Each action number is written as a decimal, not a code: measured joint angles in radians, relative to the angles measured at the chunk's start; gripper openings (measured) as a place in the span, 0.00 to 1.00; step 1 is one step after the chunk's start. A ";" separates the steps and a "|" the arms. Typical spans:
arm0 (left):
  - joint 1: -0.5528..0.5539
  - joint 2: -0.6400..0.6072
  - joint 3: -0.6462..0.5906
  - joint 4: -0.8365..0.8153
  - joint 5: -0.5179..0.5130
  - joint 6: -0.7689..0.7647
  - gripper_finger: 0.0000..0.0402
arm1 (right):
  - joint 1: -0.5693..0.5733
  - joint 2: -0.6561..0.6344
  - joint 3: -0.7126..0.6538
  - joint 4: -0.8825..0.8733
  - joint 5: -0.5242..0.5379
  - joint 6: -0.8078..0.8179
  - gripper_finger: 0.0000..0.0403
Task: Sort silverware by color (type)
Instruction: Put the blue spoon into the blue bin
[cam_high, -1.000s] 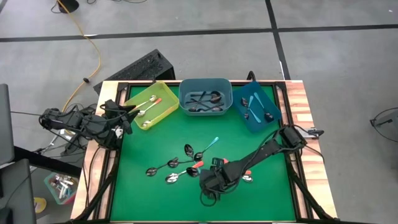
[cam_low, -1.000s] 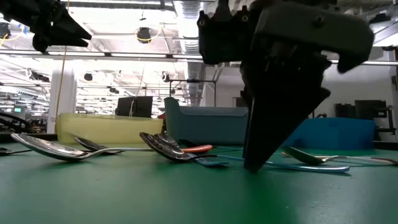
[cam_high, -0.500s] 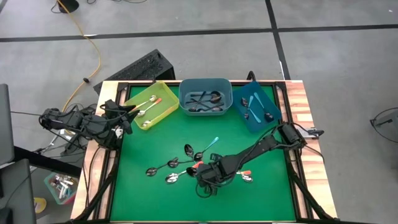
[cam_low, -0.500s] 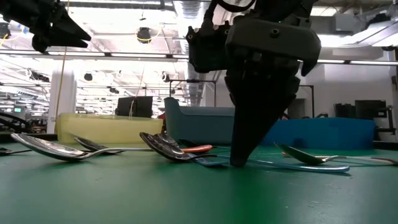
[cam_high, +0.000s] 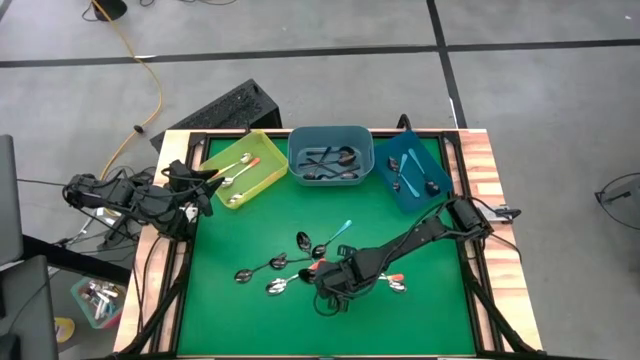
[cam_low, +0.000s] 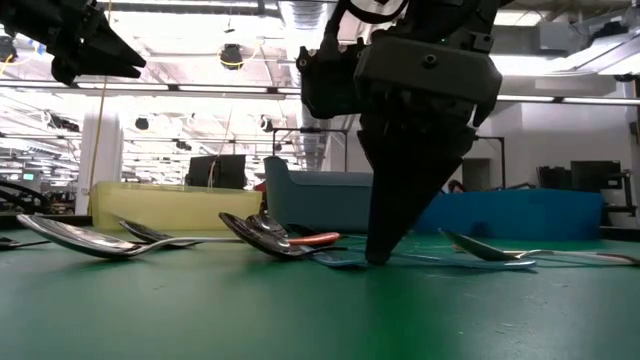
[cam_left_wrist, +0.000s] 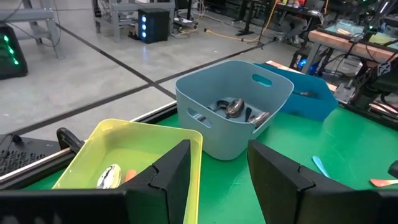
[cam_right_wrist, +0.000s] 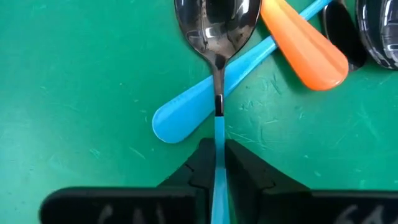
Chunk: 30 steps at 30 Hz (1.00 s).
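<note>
Teal-blue handle pinched edge-on between the right gripper's (cam_right_wrist: 217, 163) fingers (cam_right_wrist: 245, 171); jaws nearly together on that thin blue-handled spoon (cam_right_wrist: 217, 37), its shiny bowl pointing away from the wrist; gripper down at the mat, tips touching the green table (cam_high: 250, 320) surface in the low view; step in hand, as I read it: grasp of one blue spoon from the loose pile; grip looks made or just about made, lift not yet begun.

Held spoon lies across a second blue handle (cam_right_wrist: 205, 96), and an orange handle (cam_right_wrist: 305, 53) sits just beside the bowl; so next move calls for a straight-up lift to clear those without dragging them, then carry to the blue bin (cam_high: 412, 175) at the far right corner of the table, where blue spoons already lie; risk: narrow handle could twist or slip in so thin a pinch.

Loose spoons (cam_high: 275, 265) cluster mid-table toward the near edge, just left of the right gripper (cam_high: 335, 285); yellow bin (cam_high: 240, 168) far left, holds orange-handled ones; grey-blue bin (cam_high: 330, 155) at the far edge middle, dark metal ones.

Left gripper (cam_left_wrist: 214, 171) waits at the far left corner by the yellow bin; fingers spread apart, nothing between them.
</note>
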 joint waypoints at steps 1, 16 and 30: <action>0.000 0.000 0.000 0.000 0.000 0.000 0.36 | 0.000 0.000 0.000 0.000 0.000 0.001 0.13; 0.000 0.000 0.000 0.000 0.000 0.004 0.36 | 0.000 -0.006 0.002 0.004 -0.049 0.040 0.02; 0.000 0.000 0.000 0.000 0.001 0.006 0.36 | -0.001 -0.006 0.132 -0.131 -0.057 0.024 0.02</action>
